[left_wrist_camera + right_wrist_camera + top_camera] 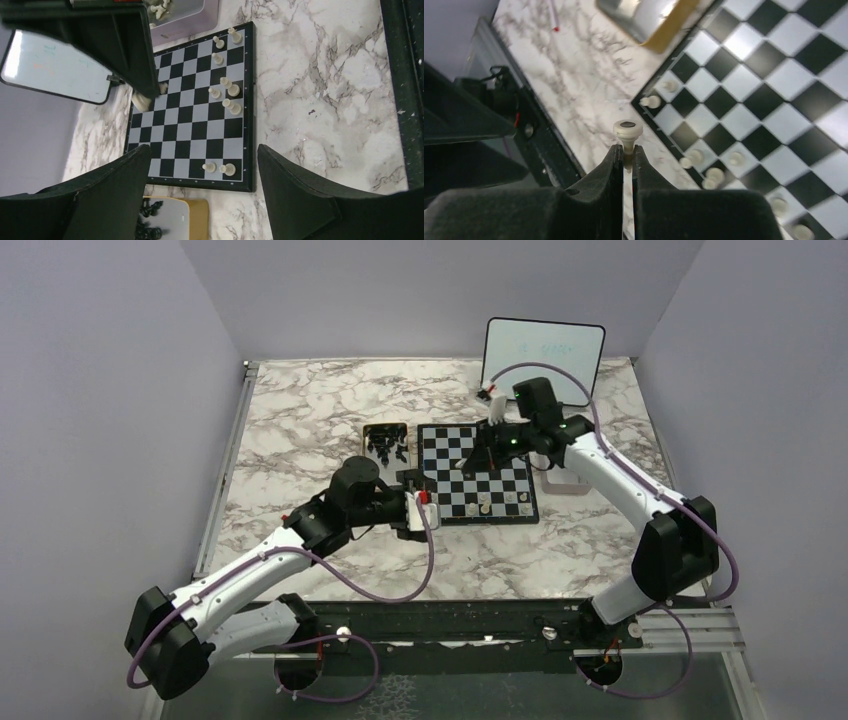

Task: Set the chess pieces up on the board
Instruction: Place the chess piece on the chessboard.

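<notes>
Left wrist view gives you about 10 white pieces (233, 90) standing on the board (200, 131), with most squares bare. Your right gripper (625, 150) pinches 1 more cream piece (627, 129) near the board's edge. Your left gripper (202, 150) is spread and empty. No black pieces (388, 445) are placed; they lie in their tray (367, 440).

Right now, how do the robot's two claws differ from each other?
The left gripper stands open and empty; the right gripper is shut on a cream chess piece, pinched by its head end, with the base sticking out. The left gripper sits by the near left corner of the board; the right gripper hangs over the board's far side. Both are black and two-fingered.
</notes>
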{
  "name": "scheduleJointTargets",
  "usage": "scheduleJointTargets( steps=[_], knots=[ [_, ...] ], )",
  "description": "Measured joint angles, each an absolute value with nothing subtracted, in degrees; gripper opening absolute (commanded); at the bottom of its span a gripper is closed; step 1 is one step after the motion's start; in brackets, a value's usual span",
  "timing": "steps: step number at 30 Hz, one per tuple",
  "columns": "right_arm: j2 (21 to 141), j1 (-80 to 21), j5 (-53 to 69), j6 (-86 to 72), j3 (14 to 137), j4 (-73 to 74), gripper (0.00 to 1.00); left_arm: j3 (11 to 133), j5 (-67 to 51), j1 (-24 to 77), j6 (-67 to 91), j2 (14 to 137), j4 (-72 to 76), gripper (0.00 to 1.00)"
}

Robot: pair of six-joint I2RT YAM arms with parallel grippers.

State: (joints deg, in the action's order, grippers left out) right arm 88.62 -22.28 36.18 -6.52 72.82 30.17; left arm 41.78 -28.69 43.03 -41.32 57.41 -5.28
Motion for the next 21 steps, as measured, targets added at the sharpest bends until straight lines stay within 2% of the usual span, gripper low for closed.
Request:
scheduleJointTargets(
  steps=[7, 21],
  knots=[
    [89.58, -32.36, 40.1, -6.74, 72.9, 30.2, 0.03, 40.16, -26.55, 44.86, -52.36, 57.23, -5.23, 0.77],
    [89.19, -36.29, 46.09, -8.43, 71.11, 27.94, 0.03, 38.0, -23.68, 45.89, -61.08, 54.76, -5.76, 0.61]
  ],
)
